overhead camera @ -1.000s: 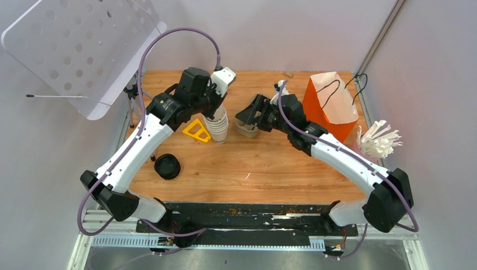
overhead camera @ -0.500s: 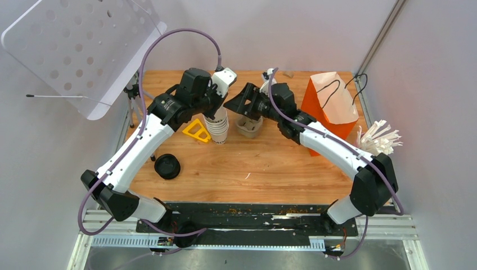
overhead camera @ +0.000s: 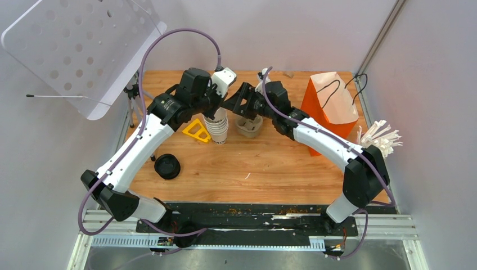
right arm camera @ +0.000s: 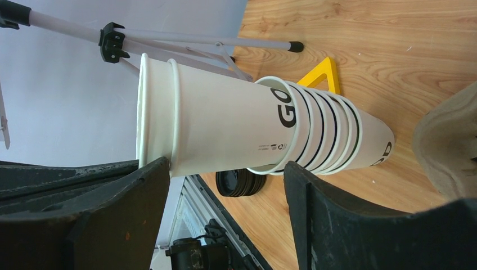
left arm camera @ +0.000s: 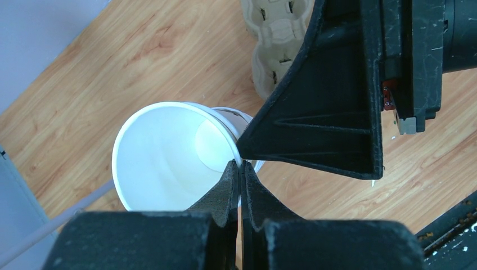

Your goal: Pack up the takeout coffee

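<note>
No lidded takeout coffee is in view. A stack of lidless white cups (overhead camera: pixel 217 127) (right arm camera: pixel 225 126) with dark lettering stands at the table's centre back. My left gripper (overhead camera: pixel 212 106) (left arm camera: pixel 241 169) is above it, shut on the rim of the top cup (left arm camera: pixel 169 157), which is lifted partly out of the stack. My right gripper (overhead camera: pixel 232 104) (right arm camera: pixel 225 169) is open right beside the stack. One of its fingers (right arm camera: pixel 140 191) is by the top cup's rim, the other (right arm camera: pixel 315 202) by the lower cups. Neither is pressing on the stack.
Black lids (overhead camera: pixel 167 166) (right arm camera: pixel 241 183) lie at the front left. A pulp cup carrier (overhead camera: pixel 249 126) (left arm camera: pixel 275 34) sits right of the stack, a yellow triangle (overhead camera: pixel 197 131) left of it. An orange bag (overhead camera: pixel 329 107) and white sticks (overhead camera: pixel 379 140) are at the right.
My right arm has swung left from over the cup carrier to the cup stack, its jaws narrowing slightly. The left gripper has kept its hold on the top cup.
</note>
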`<state>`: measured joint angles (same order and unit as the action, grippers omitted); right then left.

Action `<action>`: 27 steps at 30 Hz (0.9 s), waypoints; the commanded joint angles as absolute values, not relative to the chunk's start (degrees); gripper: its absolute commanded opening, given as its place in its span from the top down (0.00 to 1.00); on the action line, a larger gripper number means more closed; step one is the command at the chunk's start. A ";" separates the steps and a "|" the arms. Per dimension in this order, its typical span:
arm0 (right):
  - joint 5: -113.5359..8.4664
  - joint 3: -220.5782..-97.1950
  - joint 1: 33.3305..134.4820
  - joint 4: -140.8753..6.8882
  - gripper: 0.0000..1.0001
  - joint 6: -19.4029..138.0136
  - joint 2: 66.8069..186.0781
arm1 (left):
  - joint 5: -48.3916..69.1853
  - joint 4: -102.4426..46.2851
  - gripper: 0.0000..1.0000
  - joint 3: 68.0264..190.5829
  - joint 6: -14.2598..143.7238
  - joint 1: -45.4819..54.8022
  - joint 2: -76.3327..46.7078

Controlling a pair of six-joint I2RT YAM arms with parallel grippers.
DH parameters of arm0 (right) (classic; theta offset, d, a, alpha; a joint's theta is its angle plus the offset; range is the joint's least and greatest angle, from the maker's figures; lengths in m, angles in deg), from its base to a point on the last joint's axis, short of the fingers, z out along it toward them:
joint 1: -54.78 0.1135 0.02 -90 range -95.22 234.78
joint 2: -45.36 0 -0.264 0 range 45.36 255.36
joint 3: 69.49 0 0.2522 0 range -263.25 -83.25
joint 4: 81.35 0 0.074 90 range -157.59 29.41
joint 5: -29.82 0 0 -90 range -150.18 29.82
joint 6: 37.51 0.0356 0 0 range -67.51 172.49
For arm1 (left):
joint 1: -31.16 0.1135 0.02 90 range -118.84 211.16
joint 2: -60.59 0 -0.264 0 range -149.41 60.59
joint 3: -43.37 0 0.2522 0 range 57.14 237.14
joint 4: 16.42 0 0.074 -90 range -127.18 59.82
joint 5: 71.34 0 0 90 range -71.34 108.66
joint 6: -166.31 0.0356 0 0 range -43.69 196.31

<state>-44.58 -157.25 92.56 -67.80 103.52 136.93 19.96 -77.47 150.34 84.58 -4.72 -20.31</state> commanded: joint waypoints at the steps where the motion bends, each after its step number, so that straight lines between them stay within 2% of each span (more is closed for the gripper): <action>1: -45.02 -159.61 92.46 -68.33 0.27 104.35 137.85 | 19.05 -74.71 1.00 151.18 84.86 -4.61 -19.82; 12: -46.12 -160.78 92.47 -64.51 0.29 102.34 139.57 | 20.83 -76.44 1.00 153.52 85.19 -4.62 -20.83; 19: -46.56 -163.45 92.43 -60.52 0.29 99.98 138.55 | 21.29 -80.48 1.00 159.35 85.57 -4.62 -21.04; 27: -49.01 -164.41 92.35 -52.46 0.27 93.07 129.19 | 19.04 -85.47 1.00 169.00 83.00 -4.64 -19.92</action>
<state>-46.70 -162.17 92.56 -56.32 98.18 137.15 20.68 -82.91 163.83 84.30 -4.70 -21.60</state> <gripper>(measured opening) 0.721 0.009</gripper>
